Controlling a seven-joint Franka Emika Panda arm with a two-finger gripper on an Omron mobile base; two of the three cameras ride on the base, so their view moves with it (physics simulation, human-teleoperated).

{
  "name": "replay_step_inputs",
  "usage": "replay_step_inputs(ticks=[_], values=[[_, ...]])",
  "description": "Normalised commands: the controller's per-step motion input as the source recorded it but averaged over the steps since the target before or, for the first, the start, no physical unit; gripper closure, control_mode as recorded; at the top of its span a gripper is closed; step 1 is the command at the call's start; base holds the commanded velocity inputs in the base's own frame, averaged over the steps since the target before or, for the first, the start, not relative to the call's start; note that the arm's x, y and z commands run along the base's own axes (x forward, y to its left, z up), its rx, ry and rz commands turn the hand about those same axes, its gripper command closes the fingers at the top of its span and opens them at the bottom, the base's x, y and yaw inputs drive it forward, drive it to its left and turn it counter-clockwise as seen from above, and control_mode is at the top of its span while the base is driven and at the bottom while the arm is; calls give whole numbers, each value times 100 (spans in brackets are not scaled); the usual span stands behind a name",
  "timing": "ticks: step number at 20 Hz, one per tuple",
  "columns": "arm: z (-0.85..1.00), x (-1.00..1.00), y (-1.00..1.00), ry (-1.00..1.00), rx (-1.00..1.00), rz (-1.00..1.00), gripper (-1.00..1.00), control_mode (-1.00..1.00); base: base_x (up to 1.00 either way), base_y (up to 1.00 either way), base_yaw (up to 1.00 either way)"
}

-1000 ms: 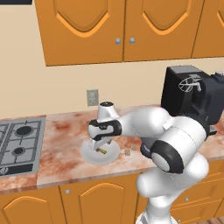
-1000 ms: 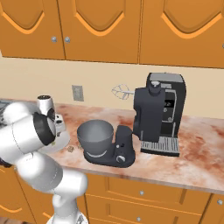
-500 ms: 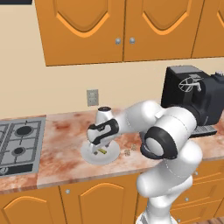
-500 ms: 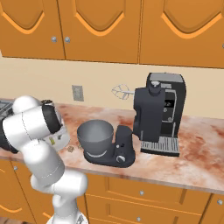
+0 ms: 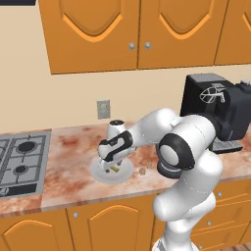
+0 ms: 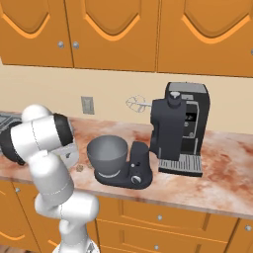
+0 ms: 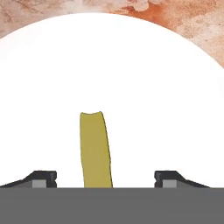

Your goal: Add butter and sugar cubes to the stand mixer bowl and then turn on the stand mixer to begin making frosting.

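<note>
The butter [image 7: 95,151], a thin yellow-olive stick, lies on the white plate [image 7: 144,87] between my open gripper's [image 7: 105,179] two fingertips, closer to the left one. From the left base camera, my gripper [image 5: 110,165] points down just over the plate [image 5: 122,174] and the butter [image 5: 114,168]. Two sugar cubes [image 5: 142,170] rest on the counter just right of the plate; one sugar cube [image 6: 79,168] shows beside the arm. The grey stand mixer bowl [image 6: 107,152] sits on the dark stand mixer [image 6: 133,170], to the right of the arm.
A boxy black coffee machine [image 6: 180,128] stands behind and right of the mixer. A gas stove [image 5: 19,157] lies at the counter's left end. Orange cabinets hang above, and a wall outlet [image 5: 103,109] is behind the plate.
The hand has come down a little closer to the plate and the butter. The arm's elbow has swung toward the wall, away from the cameras.
</note>
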Motion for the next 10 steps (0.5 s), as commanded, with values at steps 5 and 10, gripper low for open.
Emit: replay_step_inputs(ticks=[5, 10], values=[[-24, 0, 6, 0, 0, 1, 100, -100, 0, 0, 0], [0, 0, 0, -1, 0, 0, 100, -100, 0, 0, 0]])
